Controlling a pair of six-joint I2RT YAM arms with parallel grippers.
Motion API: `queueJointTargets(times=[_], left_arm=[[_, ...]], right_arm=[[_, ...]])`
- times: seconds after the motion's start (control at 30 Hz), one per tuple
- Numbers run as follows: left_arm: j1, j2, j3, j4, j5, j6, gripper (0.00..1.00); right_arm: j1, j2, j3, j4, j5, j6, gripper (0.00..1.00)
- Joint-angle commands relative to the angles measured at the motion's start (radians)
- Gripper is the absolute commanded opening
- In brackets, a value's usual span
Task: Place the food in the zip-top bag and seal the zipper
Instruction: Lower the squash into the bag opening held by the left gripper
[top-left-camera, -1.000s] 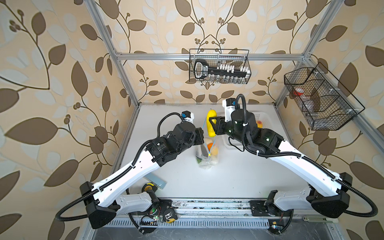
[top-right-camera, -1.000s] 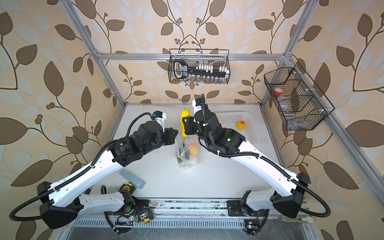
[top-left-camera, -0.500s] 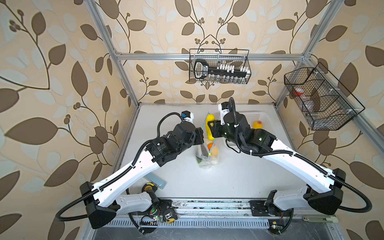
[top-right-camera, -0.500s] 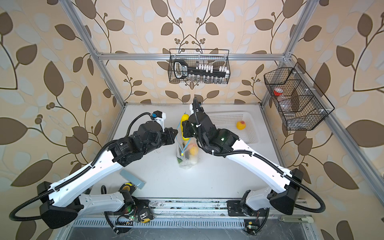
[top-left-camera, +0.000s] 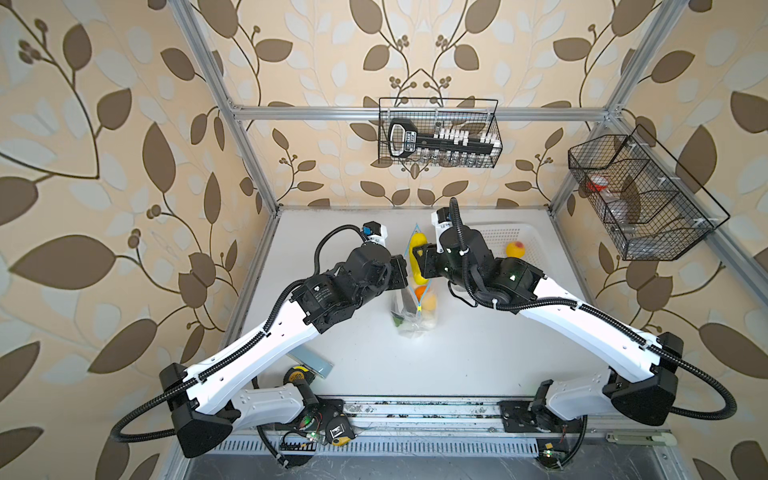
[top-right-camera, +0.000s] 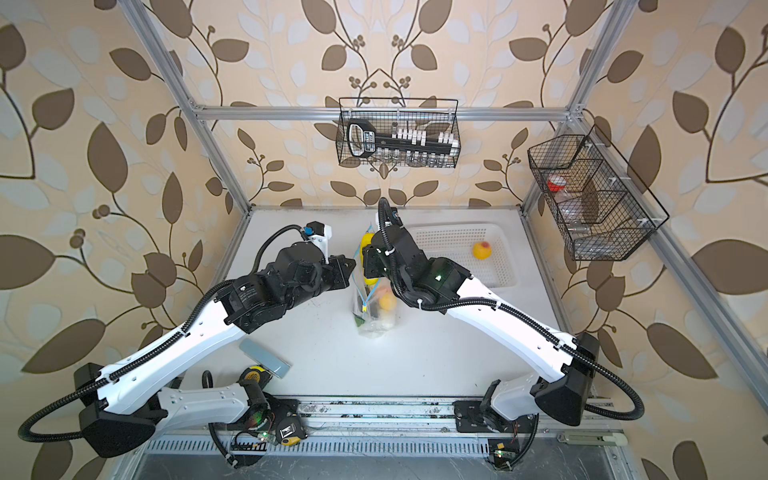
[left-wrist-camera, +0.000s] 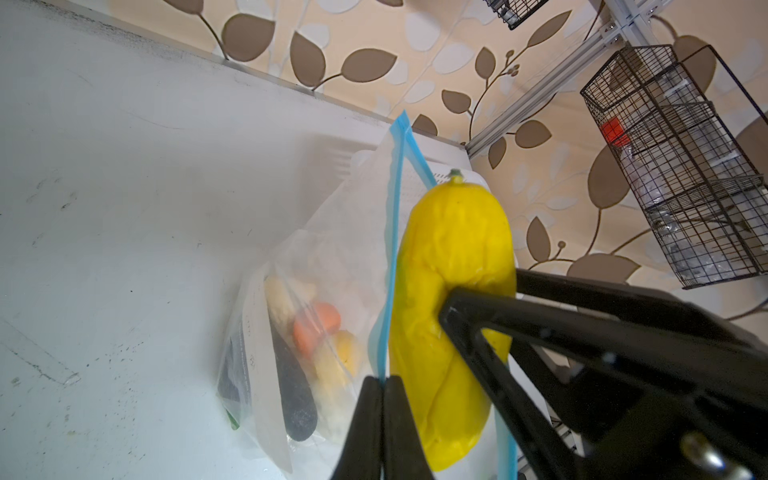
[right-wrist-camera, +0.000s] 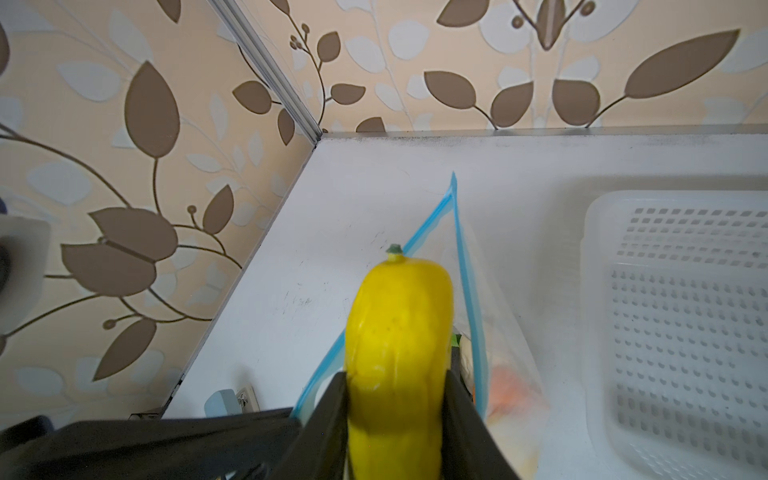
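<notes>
The zip-top bag (top-left-camera: 415, 320) (top-right-camera: 376, 320) stands upright on the table mid-scene, with an orange (left-wrist-camera: 316, 328), a dark piece (left-wrist-camera: 295, 399) and other food inside. My left gripper (left-wrist-camera: 382, 380) (top-left-camera: 405, 272) is shut on one lip of the blue zipper (left-wrist-camera: 392, 249), holding the mouth up. My right gripper (right-wrist-camera: 397, 378) (top-left-camera: 420, 262) is shut on a long yellow vegetable (right-wrist-camera: 399, 316) (left-wrist-camera: 453, 270) (top-right-camera: 368, 243). It sits between the two zipper lips (right-wrist-camera: 465, 270), stem end pointing away from the jaws. A yellow-pink peach (top-left-camera: 515, 249) (top-right-camera: 482, 250) lies in the white basket.
The white perforated basket (top-left-camera: 509, 227) (right-wrist-camera: 665, 311) stands at the back right, close behind my right wrist. A grey-blue flat block (top-left-camera: 311, 361) and a yellow tape measure (top-left-camera: 297, 376) lie at the front left. Wire baskets hang on the back wall (top-left-camera: 440, 133) and right wall (top-left-camera: 640, 199).
My right wrist has moved down a little, and the yellow vegetable has stayed at the bag's mouth. The left arm and the bag have not moved.
</notes>
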Motion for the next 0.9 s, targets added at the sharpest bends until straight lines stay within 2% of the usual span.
queueJointTargets(times=[0.0, 0.37, 0.53, 0.87], left_arm=[[0.010, -0.026, 0.024, 0.018, -0.016, -0.016, 0.00], [0.010, -0.017, 0.026, 0.025, -0.010, -0.018, 0.00], [0.010, -0.012, 0.027, 0.027, -0.008, -0.019, 0.00], [0.010, -0.011, 0.027, 0.027, -0.011, -0.018, 0.00]], right_arm=[[0.003, 0.008, -0.015, -0.009, 0.019, -0.005, 0.35], [-0.002, 0.020, -0.017, -0.015, 0.021, -0.012, 0.36], [-0.018, 0.018, -0.049, 0.026, -0.050, 0.021, 0.36], [-0.036, 0.033, -0.051, 0.035, -0.072, 0.024, 0.37]])
